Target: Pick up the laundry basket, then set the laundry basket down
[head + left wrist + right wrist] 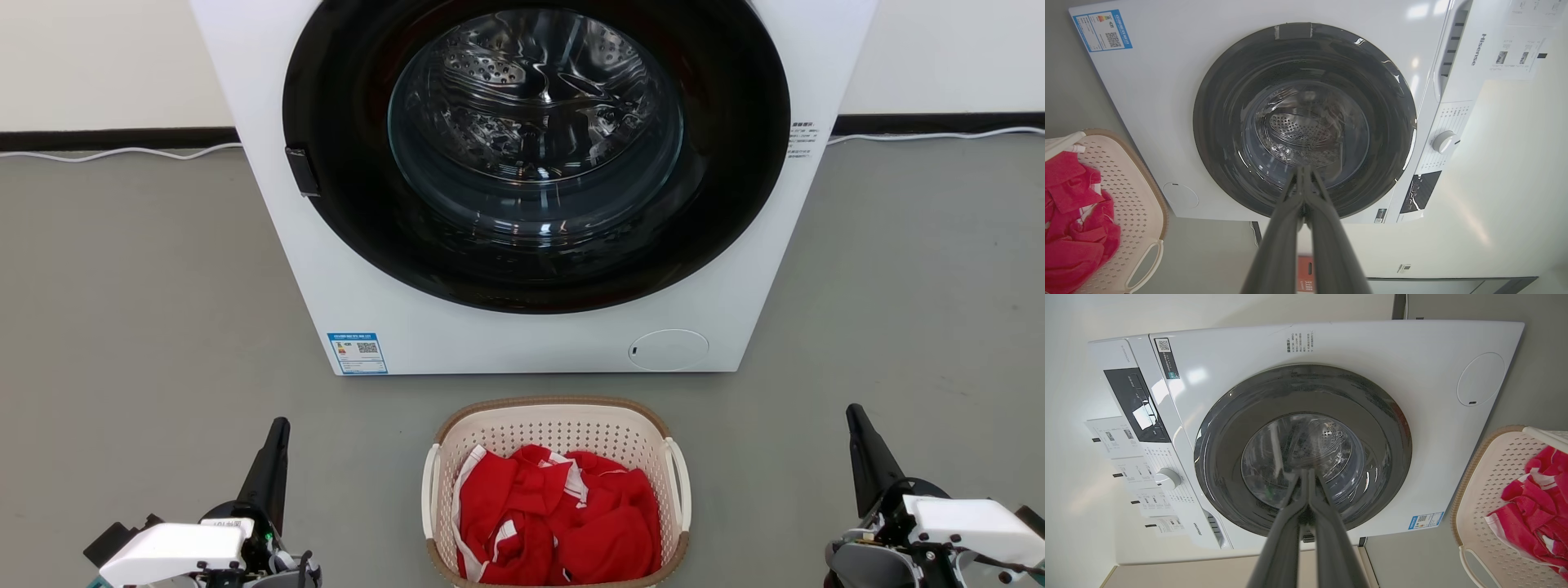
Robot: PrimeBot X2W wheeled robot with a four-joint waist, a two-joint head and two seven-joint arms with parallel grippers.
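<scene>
Closed empty left gripper, closed empty right gripper, laundry basket between them, untouched.

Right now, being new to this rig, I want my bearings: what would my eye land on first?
The large white front-loading washing machine with its round dark glass door dominates the top centre. Before it on the grey floor stands the cream perforated plastic laundry basket, holding crumpled red-and-white clothing. The left gripper and right gripper sit shut at the lower corners, clear of the basket.
</scene>
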